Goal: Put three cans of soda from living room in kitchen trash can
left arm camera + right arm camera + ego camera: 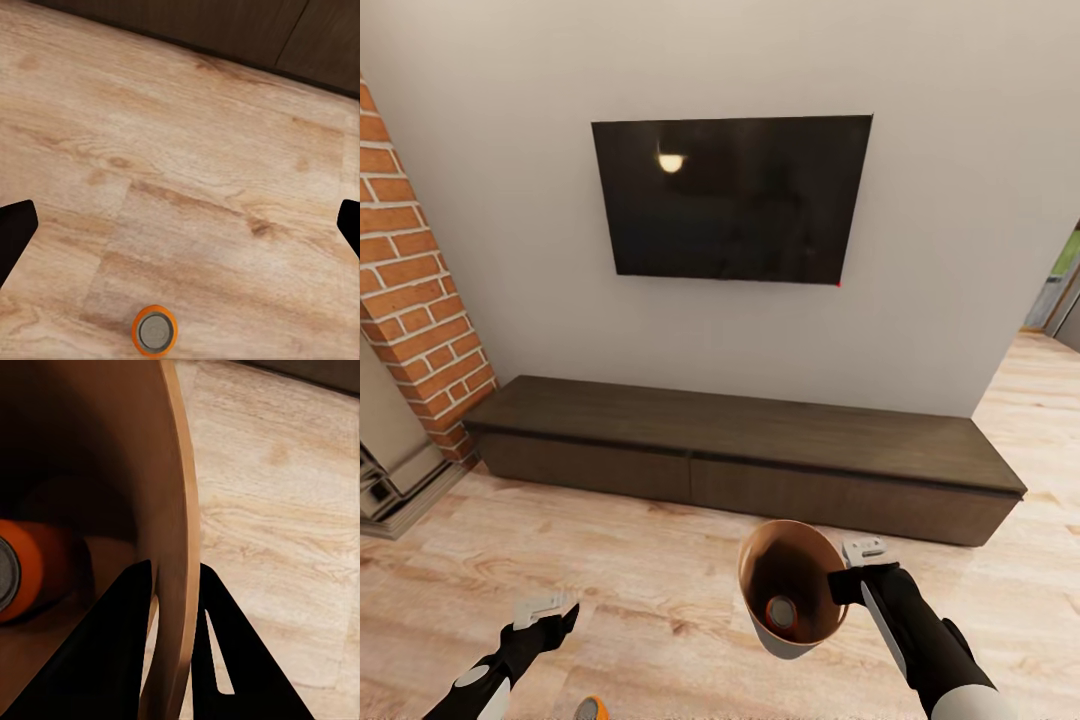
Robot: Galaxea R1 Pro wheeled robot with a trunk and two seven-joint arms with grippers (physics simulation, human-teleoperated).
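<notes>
Over the floor, right pincer (847, 572) clamps trash can (792, 640) rim.

- The floor (660, 560) is light wood planks.
- A long, low dark cabinet (740, 455) stands on it against the wall.
- An orange can (154, 331) stands upright on the boards, well in front of the cabinet (225, 26).

orange can (591, 710) cut by frame edge, fireplace (400, 330) cropped

No text, label, brand, number or sign can be read on anything in these views.
</notes>
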